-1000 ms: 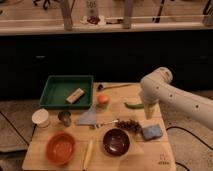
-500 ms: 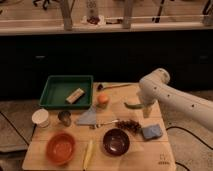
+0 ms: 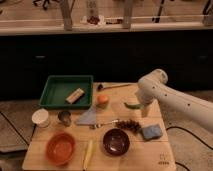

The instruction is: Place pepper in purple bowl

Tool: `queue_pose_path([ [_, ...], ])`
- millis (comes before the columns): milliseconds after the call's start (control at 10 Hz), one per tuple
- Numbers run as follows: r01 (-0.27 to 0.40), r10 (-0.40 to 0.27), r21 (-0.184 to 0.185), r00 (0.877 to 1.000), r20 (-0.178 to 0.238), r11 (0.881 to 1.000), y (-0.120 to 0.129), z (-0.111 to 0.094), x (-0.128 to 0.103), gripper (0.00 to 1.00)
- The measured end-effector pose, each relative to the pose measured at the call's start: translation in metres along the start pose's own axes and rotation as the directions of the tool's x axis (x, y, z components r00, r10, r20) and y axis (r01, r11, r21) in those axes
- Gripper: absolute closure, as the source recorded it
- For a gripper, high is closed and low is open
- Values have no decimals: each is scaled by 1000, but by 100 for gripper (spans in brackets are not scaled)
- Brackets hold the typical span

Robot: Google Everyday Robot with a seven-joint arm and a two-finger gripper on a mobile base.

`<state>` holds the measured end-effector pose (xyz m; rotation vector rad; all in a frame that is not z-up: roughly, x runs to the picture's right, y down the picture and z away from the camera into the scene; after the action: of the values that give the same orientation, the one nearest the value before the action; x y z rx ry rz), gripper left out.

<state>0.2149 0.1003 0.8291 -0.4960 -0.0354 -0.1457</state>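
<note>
The pepper [image 3: 132, 105], a small green pod, lies on the wooden table [image 3: 165, 150] at the right of middle. My gripper [image 3: 144, 108] hangs down from the white arm [image 3: 170, 97] that reaches in from the right. It is just right of the pepper and close to it; I cannot tell whether they touch. The purple bowl [image 3: 116, 141] stands empty near the front edge, below and left of the pepper.
An orange-red bowl [image 3: 61, 148] and a pale yellow item [image 3: 88, 154] are at front left. A round orange fruit [image 3: 103, 100], grey cloth [image 3: 90, 117], dark cluster [image 3: 130, 125], blue sponge [image 3: 151, 131], white cup [image 3: 41, 118], metal cup [image 3: 64, 117] and green tray [image 3: 54, 85] surround them.
The arm has shifted slightly left, bringing the gripper closer to the pepper. The objects on the table have not moved.
</note>
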Motion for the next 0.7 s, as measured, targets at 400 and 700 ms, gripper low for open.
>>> queue_pose_path([
  [400,-1,1,0,1000,7,1000,-7,10,-2,20],
  [700,7,-7,0,1000,14,1000,-16,18,-8,20],
])
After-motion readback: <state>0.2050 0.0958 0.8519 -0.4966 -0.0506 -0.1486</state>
